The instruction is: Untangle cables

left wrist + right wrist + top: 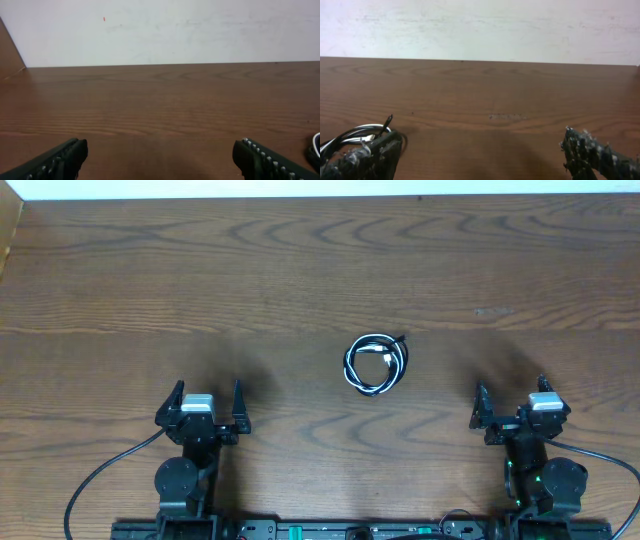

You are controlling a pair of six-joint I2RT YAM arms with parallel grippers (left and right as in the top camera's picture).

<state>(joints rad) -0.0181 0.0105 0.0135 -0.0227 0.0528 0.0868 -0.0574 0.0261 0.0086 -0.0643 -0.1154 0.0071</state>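
Overhead, we saw the cables, black and white, coiled together in one small loop on the wooden table, left gripper and right gripper both spread wide and empty, well apart from the coil

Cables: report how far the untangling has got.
Done: nothing visible. The black and white cables lie wound together in one small coil in the middle of the table. In hand: nothing; the left gripper and right gripper are open, empty and well short of the coil. Left: the whole job, gripping the coil and pulling the two cords apart.
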